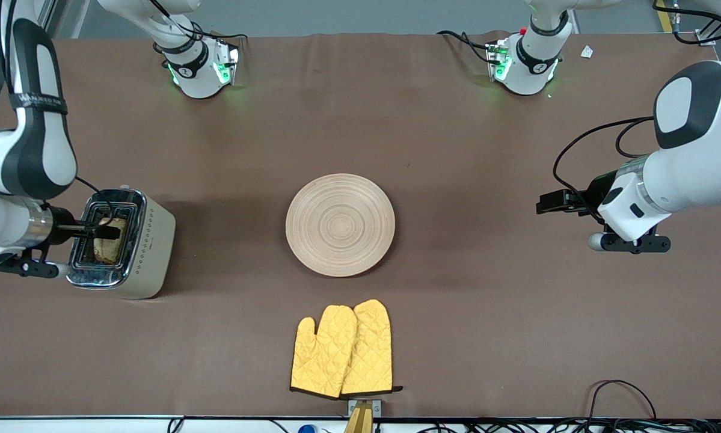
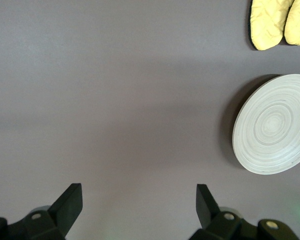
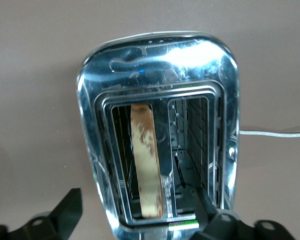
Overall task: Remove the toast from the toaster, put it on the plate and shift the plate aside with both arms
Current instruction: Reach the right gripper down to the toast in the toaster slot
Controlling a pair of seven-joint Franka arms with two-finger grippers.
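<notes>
toast (image 1: 109, 240) in toaster (image 1: 133, 246), plate (image 1: 340, 224) central

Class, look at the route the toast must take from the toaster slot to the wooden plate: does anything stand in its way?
Nothing visible does. The toast stands in one slot of the toaster, under the open right gripper. Bare table lies between toaster and plate. The oven mitts lie nearer the front camera, off that line.

Much of the toast (image 3: 145, 162) sticks up out of the toaster (image 3: 157, 125) slot; its broad face is seen. The plate (image 2: 275, 124) and oven mitts (image 2: 280, 22) are cut off by the left wrist view's edge.
</notes>
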